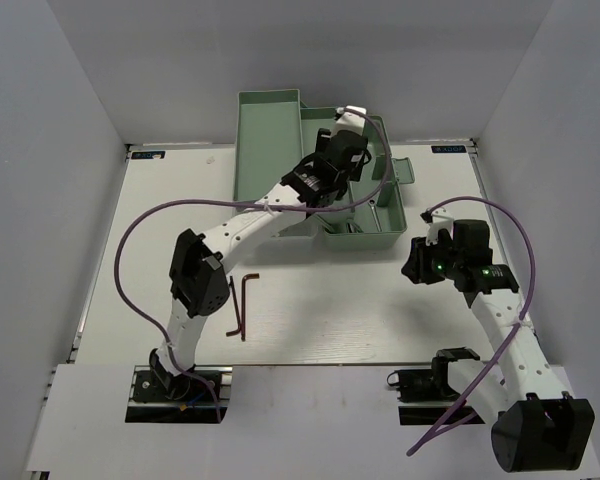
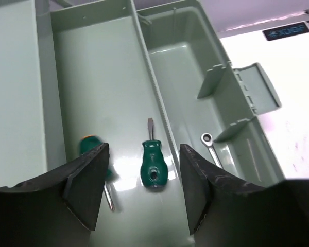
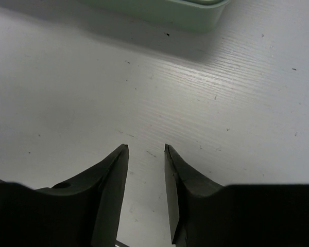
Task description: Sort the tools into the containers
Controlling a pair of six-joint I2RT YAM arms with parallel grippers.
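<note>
Table: A white table [image 1: 380, 320] was recorded under both arms in the top view.
Hex keys: Two dark L-shaped hex keys [image 1: 246, 310] were found lying side by side on the table, close to the left arm's elbow and outside the toolbox.
Right arm pose: The right arm [image 1: 510, 340] was raised from the near right corner and bent inward. Its wrist was held low over bare table, just short of the toolbox's near right corner.
Right gripper: The right gripper [image 3: 146, 149] was found parted by a narrow gap and pointed down at the tabletop. Nothing was held in it.
Left arm pose: The left arm [image 1: 240, 232] was folded at the elbow and stretched far forward and rightward, with its wrist placed over the toolbox [image 1: 270, 130].
Left gripper: The left gripper [image 2: 143, 152] was found spread wide above the middle tray [image 2: 92, 77], with nothing gripped.
Screwdrivers: One green-handled screwdriver [image 2: 153, 165] was seen lying on the tray floor, below the gap between the fingers. A second screwdriver [image 2: 90, 146] was noted beside it, blurred and partly hidden by a finger.
Wrench: A silver wrench [image 2: 211, 146] was seen in the adjoining compartment [image 2: 185, 67], across the dividing wall.
View differences: The tray contents were shown only by the left wrist view, being covered by the arm in the top view. The hex keys were shown only from above. In the right wrist view, only the tabletop and a strip of the toolbox's pale green edge were shown.
</note>
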